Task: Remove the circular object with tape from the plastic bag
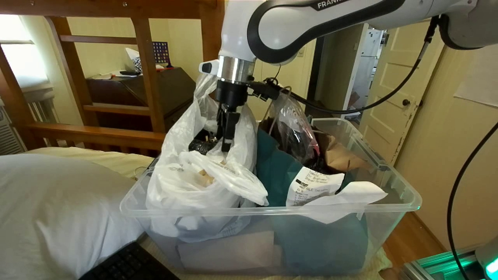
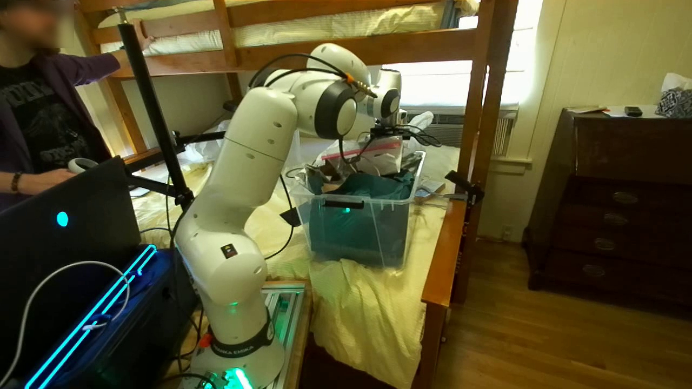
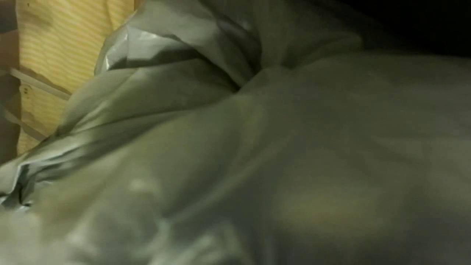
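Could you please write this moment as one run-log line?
fingers at mouth of plastic bag, beside dark object | grasp unclear | bag in clear bin | circular object not identifiable

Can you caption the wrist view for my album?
Dim and partly blurred, the crinkled plastic bag fills most of the frame, with yellow striped cloth at upper left.

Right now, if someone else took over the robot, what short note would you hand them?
Gripper: pointing down at the open mouth of the bag; I can't tell whether it is open or shut.
Bag: in the clear bin, filling most of the wrist view.
Round object with tape: not identifiable for sure; a black item in the bag's mouth, seen beside the fingers, may be it.
Done: the gripper is at the bag; no sign of the object outside it.
Left: probably find the object, grip it and lift it clear.
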Tool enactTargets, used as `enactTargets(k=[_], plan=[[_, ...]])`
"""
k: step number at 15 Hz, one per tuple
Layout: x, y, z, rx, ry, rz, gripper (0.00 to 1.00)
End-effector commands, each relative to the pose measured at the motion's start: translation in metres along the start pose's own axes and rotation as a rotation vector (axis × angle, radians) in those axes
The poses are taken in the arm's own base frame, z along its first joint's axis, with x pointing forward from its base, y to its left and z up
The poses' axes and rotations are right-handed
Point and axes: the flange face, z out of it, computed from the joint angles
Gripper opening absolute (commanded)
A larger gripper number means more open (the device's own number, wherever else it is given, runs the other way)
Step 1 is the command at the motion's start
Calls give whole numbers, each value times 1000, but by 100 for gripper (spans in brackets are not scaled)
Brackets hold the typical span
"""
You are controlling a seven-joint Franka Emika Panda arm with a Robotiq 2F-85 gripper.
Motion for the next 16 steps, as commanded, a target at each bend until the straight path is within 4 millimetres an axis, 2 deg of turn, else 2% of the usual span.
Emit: enactTargets(k=[1,10,16], plan=[[0,8,-4,-77,6,53,100],[-1,9,-15,-138,35,108,100],[-16,15,-20,-237,-17,176,100]])
